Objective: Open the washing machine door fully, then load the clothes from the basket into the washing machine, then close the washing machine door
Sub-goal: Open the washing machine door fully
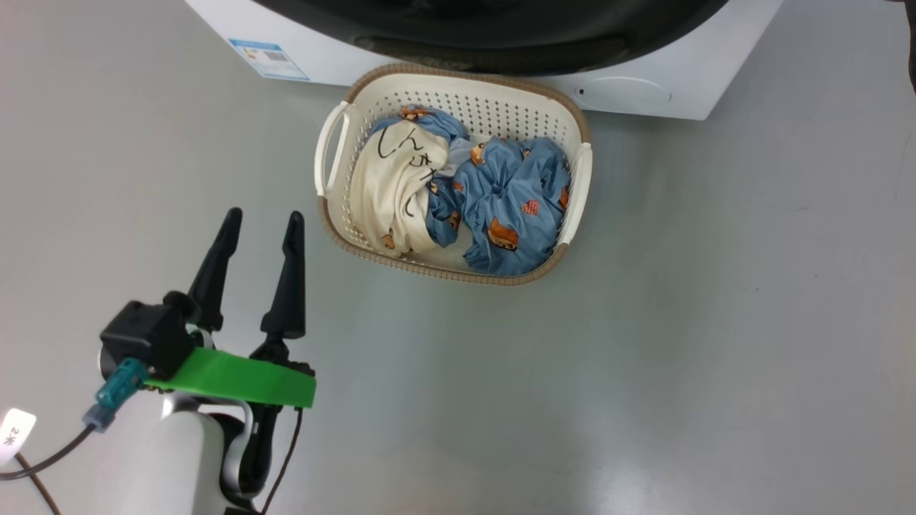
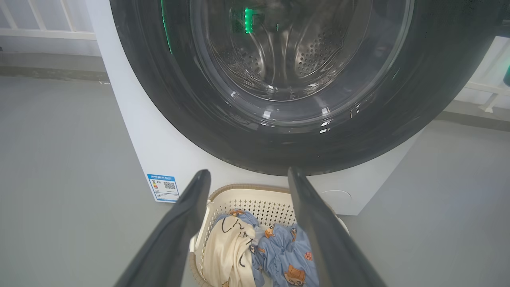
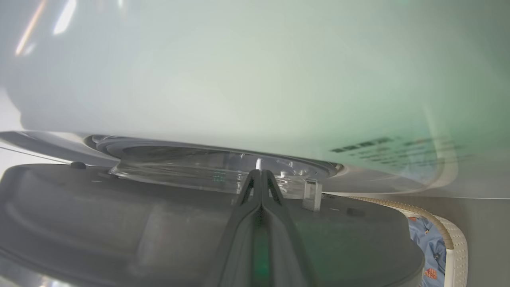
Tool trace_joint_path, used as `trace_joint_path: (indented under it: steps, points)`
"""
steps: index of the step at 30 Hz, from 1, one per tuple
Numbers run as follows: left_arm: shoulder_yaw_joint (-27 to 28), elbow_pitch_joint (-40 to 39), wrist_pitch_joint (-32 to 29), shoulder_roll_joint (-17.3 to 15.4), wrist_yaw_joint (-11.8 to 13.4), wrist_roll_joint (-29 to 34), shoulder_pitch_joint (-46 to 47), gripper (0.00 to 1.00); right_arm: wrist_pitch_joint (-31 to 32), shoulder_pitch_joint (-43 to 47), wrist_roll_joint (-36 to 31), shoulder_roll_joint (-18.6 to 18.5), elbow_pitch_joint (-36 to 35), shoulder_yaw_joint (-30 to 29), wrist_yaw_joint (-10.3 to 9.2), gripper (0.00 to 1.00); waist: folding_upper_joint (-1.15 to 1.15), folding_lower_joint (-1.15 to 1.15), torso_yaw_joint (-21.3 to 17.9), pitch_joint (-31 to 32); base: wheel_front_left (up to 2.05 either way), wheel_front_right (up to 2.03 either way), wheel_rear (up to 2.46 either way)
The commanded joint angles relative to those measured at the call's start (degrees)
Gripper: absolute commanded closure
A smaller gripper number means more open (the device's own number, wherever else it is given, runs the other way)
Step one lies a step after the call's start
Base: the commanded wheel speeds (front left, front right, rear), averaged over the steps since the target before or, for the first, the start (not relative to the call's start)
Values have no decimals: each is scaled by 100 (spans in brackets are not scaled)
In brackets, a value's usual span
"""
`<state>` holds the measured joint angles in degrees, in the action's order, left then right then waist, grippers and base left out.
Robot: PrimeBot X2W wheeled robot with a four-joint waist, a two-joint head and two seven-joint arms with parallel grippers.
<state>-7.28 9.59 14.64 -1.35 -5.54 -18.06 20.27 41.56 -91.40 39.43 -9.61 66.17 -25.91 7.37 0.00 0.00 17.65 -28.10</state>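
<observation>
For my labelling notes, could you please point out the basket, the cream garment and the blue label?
basket (image 1: 494,107): head view, perforated back wall.
cream garment (image 1: 390,193): head view, mid fabric.
blue label (image 1: 269,59): head view, centre.

One washing machine (image 1: 644,79) is shown along the top of the frame, with one door (image 1: 501,28) and one blue label (image 1: 268,59) at upper left. One basket (image 1: 458,275) with two handles (image 1: 330,146) is shown at centre. In it, one light blue garment (image 1: 508,193) and one cream garment (image 1: 393,186) are counted, two in all.
</observation>
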Motion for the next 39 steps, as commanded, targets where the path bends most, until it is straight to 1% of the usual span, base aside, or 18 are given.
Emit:
trace_joint_path:
  steps: [1,4,5,10,17,21,25,28,31,39]
  points:
    - [209,-140,36,-153,35,-17,69,0,298,5,140,371,-206,46,12,100,0,0,-20,32,0,0,0]
    - [222,-135,36,-153,34,-25,60,0,445,56,216,386,-253,12,12,100,0,0,-28,51,0,0,0]
    - [240,-127,36,-153,26,-9,36,0,779,177,298,420,-406,41,12,100,0,0,-54,85,0,0,0]
    - [286,-139,36,-153,5,66,-13,0,1422,605,512,523,-994,87,12,100,0,0,-150,129,0,0,0]
    - [316,-175,36,-153,-24,167,-41,0,2325,1328,864,645,-1771,-33,12,100,0,0,-221,223,0,0,0]
    - [315,-175,36,-153,-41,207,-79,0,2907,1706,1090,667,-1996,-190,12,100,0,0,-230,330,0,0,0]
    - [291,-159,36,-153,-59,253,-125,0,3325,1910,1575,671,-1935,-174,12,100,0,0,-238,429,0,0,0]
    - [286,-144,36,-153,-70,282,-165,0,3526,2032,1945,671,-1885,13,12,100,0,0,-249,494,0,0,0]
    - [291,-127,36,-153,-82,311,-198,0,3584,2163,2364,672,-1858,262,12,100,0,0,-252,561,0,0,0]
    - [325,-93,36,-153,-113,396,-273,0,3543,2731,3467,672,-2039,1365,12,100,0,0,-252,730,0,0,0]
